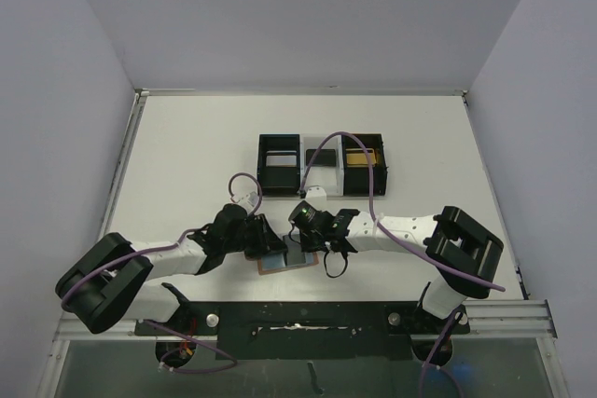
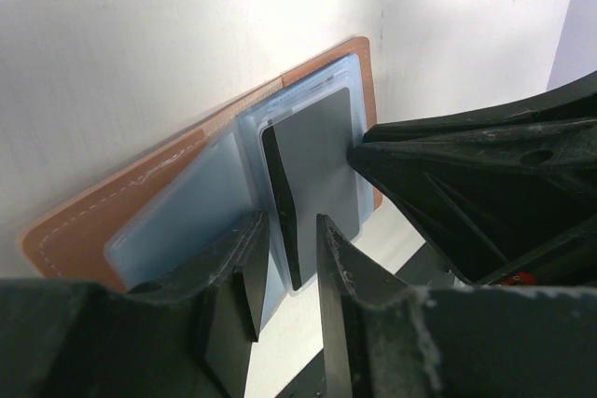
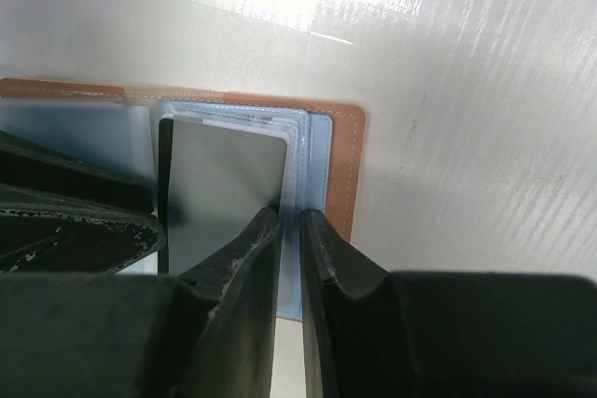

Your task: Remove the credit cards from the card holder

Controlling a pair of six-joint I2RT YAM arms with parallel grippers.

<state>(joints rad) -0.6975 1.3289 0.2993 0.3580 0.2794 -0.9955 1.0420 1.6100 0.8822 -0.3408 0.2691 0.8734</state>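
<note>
Overhead looks down; wrist cameras closely share the card holder [image 2: 75, 235].

arms [image 1: 401, 228]: white links, black joints | cables [image 1: 340, 133]: purple, looping | left pincer [image 2: 289, 230]: matte black, scuffed plastic

Card holder [image 1: 284, 263] lies open on the table [image 1: 187, 156], at the near edge, centre, between the two arms. Tray [image 1: 300, 163] sits behind it, well apart. One card [image 2: 317, 151] lies in the holder's half nearer the right gripper [image 3: 289, 221]. Left gripper [image 2: 289, 230] is over the other half. Second card [image 1: 362, 157] lies in the tray's right compartment.
</note>
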